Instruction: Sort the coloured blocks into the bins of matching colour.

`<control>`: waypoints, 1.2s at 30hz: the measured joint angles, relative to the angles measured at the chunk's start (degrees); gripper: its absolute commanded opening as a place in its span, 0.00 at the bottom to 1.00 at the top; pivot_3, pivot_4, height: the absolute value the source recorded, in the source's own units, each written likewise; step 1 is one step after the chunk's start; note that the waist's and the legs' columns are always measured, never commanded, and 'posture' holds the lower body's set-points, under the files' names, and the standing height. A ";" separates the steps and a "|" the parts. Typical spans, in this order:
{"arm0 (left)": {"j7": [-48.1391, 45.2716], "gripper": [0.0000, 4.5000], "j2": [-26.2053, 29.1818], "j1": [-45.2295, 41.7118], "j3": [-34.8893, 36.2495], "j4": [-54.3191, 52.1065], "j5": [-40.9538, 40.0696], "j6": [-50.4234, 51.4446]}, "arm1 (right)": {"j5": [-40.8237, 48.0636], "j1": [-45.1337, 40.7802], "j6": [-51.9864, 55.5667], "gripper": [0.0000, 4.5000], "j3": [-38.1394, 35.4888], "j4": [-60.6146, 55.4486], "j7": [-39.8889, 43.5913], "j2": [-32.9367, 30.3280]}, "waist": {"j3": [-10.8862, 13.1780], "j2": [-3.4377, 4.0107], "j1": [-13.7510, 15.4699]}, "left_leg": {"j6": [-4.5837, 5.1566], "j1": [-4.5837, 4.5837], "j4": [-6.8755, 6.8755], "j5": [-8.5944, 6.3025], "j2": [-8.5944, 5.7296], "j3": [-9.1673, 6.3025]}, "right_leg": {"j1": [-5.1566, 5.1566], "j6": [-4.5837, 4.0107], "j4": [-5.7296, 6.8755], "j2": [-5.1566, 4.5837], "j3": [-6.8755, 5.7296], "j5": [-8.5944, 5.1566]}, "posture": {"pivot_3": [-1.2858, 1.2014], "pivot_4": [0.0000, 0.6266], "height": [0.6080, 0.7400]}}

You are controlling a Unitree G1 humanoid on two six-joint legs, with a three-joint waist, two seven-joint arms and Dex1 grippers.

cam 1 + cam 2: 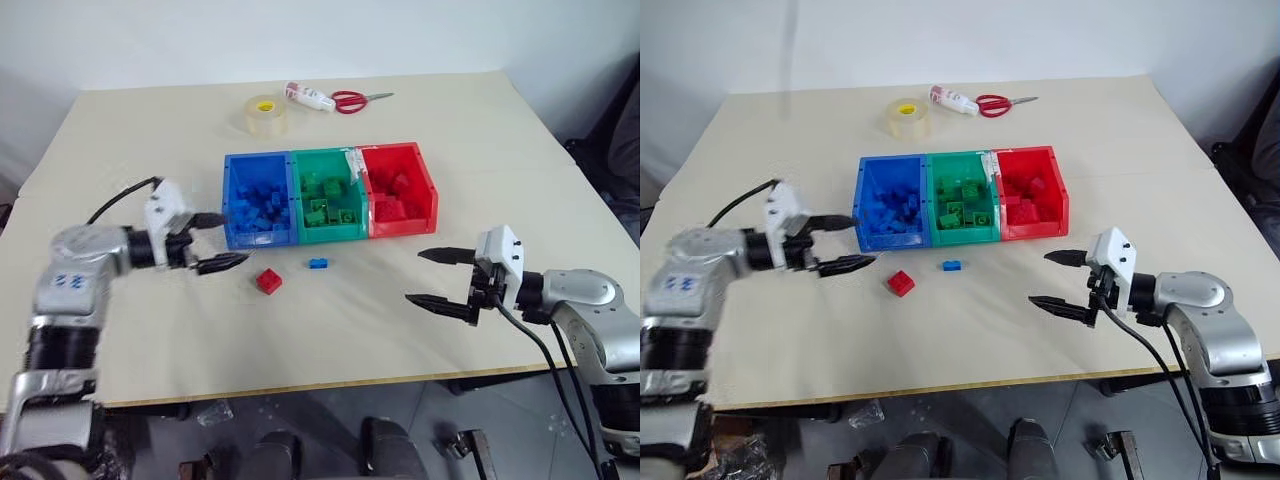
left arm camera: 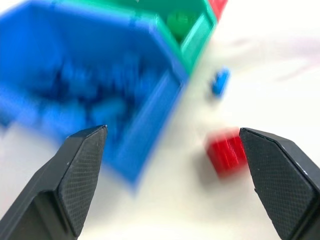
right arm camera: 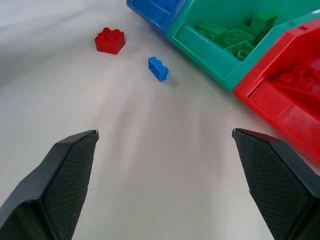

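Now I am looking down on the surface (image 1: 420, 330), and two blocks are lying loose in front of the bins: a red block (image 1: 268, 281) and, just beside it toward my right, a smaller blue block (image 1: 318, 264). Both are near the front wall of the bin row but not touching it. The blue bin (image 1: 231, 205), the green bin (image 1: 327, 234) and the red bin (image 1: 432, 195) are standing joined in a row, and each one is already holding many blocks of its own colour.

My left tool (image 1: 212, 242) is hanging by the outer front corner of the blue bin, with its two fingers spread wide and nothing between them. My right tool (image 1: 435, 277) is waiting on the other side, well apart from the bins, also spread and carrying nothing.

I am judging these blocks as light, hard and smooth plastic, so they can slide or pop out if I am squeezing on an edge. I am planning to take the red block on two opposite flat side walls, low on its body, not over the studs. The blue one is thin, so the fingers must be coming down close to the surface on both of its long sides.
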 measured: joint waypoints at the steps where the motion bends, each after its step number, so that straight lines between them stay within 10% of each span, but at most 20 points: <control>1: -0.89 1.00 0.98 2.08 1.66 -0.71 -0.90 -0.13 | -0.06 -0.60 -0.05 1.00 0.13 0.67 0.41 -0.10 | 0.00 0.00 0.01 | 0.00 0.00 0.00 0.00 0.00 0.00 | 0.01 0.00 -0.01 0.00 0.01 0.00 | 0.52 0.24 1.00; 14: -6.46 1.00 2.59 11.50 9.84 -3.98 -7.02 -4.47 | -0.75 -3.53 -0.96 1.00 1.77 3.82 3.59 -0.26 | 0.01 0.01 1.86 | 0.00 0.00 0.04 -0.01 -0.05 -0.12 | 0.11 -0.01 -0.04 -0.03 -0.03 0.00 | 0.52 0.24 1.00; 36: 1.53 1.00 -20.01 -16.41 -24.40 9.14 11.16 -8.16 | 0.60 7.08 1.12 1.00 -3.30 -5.48 -3.22 -1.01 | 0.01 -0.01 2.46 | 0.02 0.01 0.11 0.00 -0.08 0.12 | 0.09 0.01 0.00 0.00 -0.02 0.01 | 0.52 0.24 1.00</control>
